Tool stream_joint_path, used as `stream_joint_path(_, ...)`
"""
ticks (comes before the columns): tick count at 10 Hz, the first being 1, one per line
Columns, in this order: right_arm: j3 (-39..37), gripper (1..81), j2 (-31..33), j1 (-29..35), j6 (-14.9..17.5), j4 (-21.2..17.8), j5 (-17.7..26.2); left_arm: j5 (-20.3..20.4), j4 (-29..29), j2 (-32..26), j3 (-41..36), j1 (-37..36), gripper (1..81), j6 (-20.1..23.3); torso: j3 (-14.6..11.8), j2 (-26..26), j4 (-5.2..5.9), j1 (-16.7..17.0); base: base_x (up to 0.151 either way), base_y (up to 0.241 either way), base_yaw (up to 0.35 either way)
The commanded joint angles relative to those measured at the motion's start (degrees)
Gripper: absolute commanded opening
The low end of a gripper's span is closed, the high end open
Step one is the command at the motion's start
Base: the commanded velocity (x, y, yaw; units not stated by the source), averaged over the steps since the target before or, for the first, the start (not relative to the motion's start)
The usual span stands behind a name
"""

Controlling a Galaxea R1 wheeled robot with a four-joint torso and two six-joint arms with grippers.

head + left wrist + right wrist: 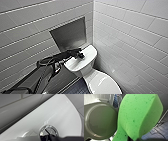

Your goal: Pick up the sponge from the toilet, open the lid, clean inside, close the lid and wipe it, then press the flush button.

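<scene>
Left pincer [80,55] is sitting over the flush button [48,131] at the centre of the toilet [86,70] tank top; contact and opening cannot be told. Right pincer [136,139] is clamping the sponge [139,115], squeezing one end together.

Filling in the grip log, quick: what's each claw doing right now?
Left claw: at the flush button; open or closed cannot be told.
Right claw: closed on the sponge.
</scene>
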State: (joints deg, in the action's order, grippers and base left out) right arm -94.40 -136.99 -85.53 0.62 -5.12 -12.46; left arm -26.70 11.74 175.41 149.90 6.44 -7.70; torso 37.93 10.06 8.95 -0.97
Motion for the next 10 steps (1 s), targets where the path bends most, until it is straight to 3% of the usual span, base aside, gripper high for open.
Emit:
stream_joint_path(1, 1.08, 1.0, 0.72, -0.39, 0.17, 0.02, 4.46, -3.19, -0.4, -0.06, 0.14, -7.44, 1.0, 0.5, 0.0, 0.0, 0.0, 0.0, 0.0, 0.0, 0.0)
stream_joint_path(7, -2.7, 1.0, -1.74, -0.74, 0.17, -0.24, 4.46, -3.27, -3.13, 1.0, 0.14, -5.25, 1.0, 0.41, 0.0, 0.02, 0.0, 0.02, 0.0, 0.0, 0.0)
stream_joint_path(10, -2.7, 1.0, -1.74, -0.92, 0.17, -0.15, 4.46, -3.36, -0.86, 0.56, -0.22, -9.19, 1.0, -0.81, 0.0, 0.02, 0.0, 0.02, 0.0, 0.0, 0.0)
